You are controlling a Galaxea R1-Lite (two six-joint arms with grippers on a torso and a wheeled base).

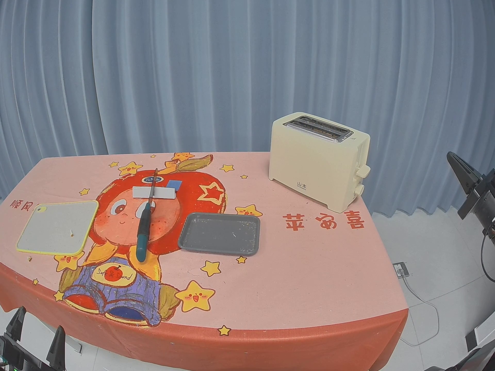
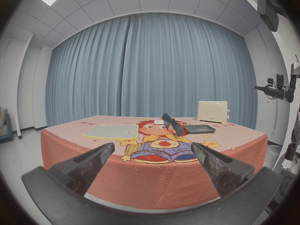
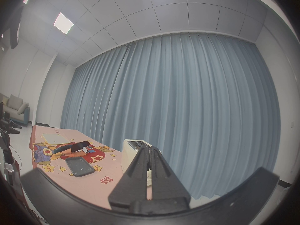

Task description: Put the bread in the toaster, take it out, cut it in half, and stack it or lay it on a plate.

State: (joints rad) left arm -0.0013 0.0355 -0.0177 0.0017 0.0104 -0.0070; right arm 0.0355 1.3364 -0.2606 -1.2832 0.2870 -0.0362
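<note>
Though partly beyond the head view's edges, left jaws wide apart, right jaws tight together.

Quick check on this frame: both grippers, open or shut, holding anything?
Left gripper: open, holding nothing.
Right gripper: shut, nothing between its fingers.
</note>
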